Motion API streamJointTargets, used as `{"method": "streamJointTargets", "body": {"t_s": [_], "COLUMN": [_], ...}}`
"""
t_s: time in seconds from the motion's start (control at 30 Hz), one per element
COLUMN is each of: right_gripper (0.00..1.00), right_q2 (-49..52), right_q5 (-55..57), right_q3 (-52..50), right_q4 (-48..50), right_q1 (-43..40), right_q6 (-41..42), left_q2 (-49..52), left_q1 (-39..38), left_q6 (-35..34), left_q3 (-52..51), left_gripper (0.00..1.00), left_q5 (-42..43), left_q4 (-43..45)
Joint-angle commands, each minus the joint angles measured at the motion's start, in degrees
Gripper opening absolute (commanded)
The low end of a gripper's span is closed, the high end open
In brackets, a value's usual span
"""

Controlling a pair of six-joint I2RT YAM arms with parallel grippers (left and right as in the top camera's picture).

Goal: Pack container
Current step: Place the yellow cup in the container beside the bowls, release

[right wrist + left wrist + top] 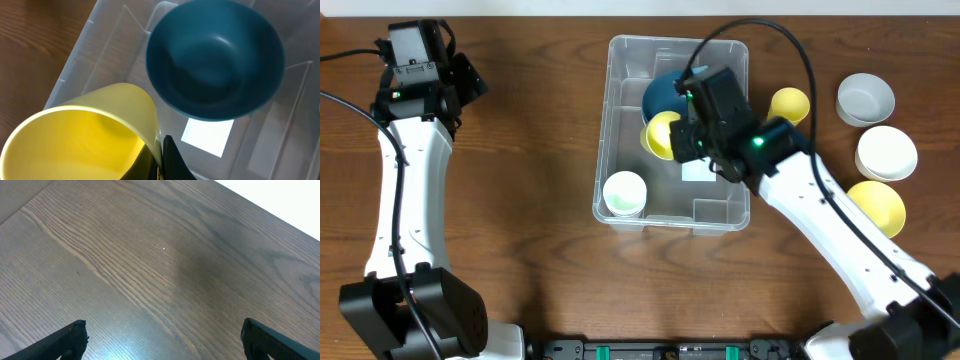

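Yellow cup [85, 135], pinched by its rim in your right end effector [161, 159], hangs over the clear container [620, 100] beneath it, teal bowl [215, 60] just ahead; placing looks underway, so lower and release beside that bowl; left end effector [162, 342] spread above tabletop [150, 255].

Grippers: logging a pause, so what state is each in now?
Left gripper: open, holding nothing.
Right gripper: shut on the yellow cup.

Container [620, 130] far end occupied — teal bowl [660, 95]; white cup [624, 193] near-left corner; near-right free.
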Motion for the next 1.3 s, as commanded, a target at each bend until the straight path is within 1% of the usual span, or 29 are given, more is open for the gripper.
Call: {"method": "streamJointTargets", "body": {"t_s": [0.0,0.13,0.7,1.27], "right_gripper": [0.01,0.01,0.01,0.01], "right_q2": [3.13,5.35,12.68,19.82], "right_q5": [1.44,1.44,1.09,0.94], "right_q3": [3.17,3.87,3.93,3.93], "right_q4": [-1.18,-2.16,-2.43,1.92], "right_q1": [0.5,0.5,2.03,3.21], "right_q6": [2.27,4.0,5.92,5.86], "left_q2": [-0.83,-0.83,-0.83,-0.83], "left_q1": [0.2,0.2,0.2,0.2], "left_q6": [0.13,0.13,0.13,0.13], "left_q3": [0.72,0.72,0.72,0.72], "left_gripper": [0.98,0.98,0.98,0.98], "left_q5": [-0.7,-0.7,-0.7,-0.7], "left_q4": [-0.22,-0.2,-0.22,-0.22]}}
